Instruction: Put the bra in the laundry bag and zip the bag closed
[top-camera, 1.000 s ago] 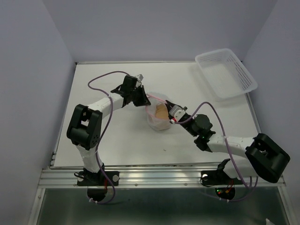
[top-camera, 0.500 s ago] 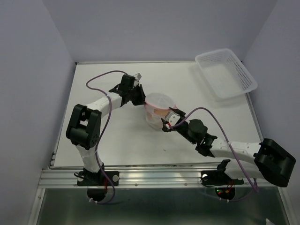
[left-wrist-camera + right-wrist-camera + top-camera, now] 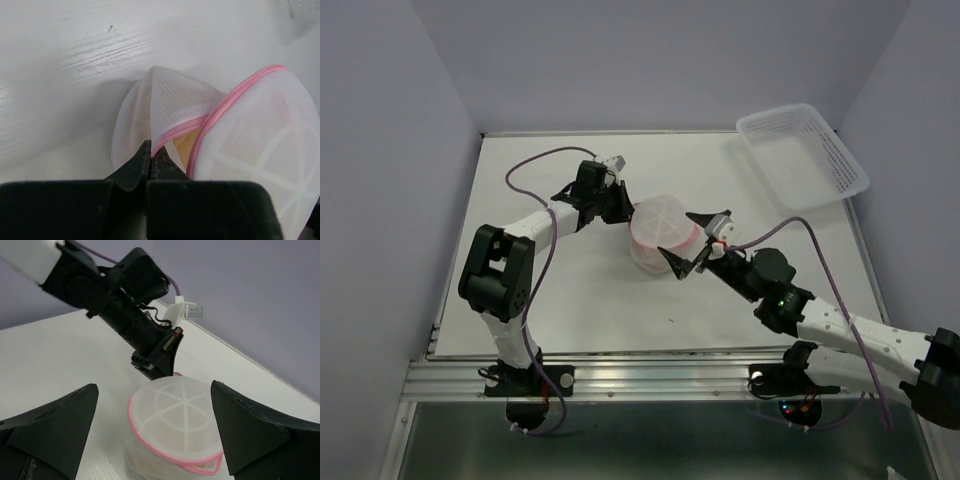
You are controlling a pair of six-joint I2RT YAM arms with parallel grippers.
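The laundry bag (image 3: 658, 235), a round white mesh pouch with pink zipper trim, sits mid-table with its lid lying over the top. A gap stays open at the rim, where the tan bra (image 3: 181, 150) shows inside. My left gripper (image 3: 623, 212) is at the bag's far left side, shut on the pink rim (image 3: 172, 135). My right gripper (image 3: 697, 240) hangs open just right of the bag, touching nothing. In the right wrist view the laundry bag (image 3: 175, 415) lies below and between its wide-spread fingers (image 3: 55, 425), with the left gripper (image 3: 161, 357) behind it.
A clear plastic bin (image 3: 802, 156) stands tilted at the back right corner. The purple cable (image 3: 545, 160) loops over the left arm. The table's side walls close in on the left and right.
My right gripper has opened wide and risen a little beside the bag. The lid now covers the top where the tan bra showed before. The left gripper holds its pinch.
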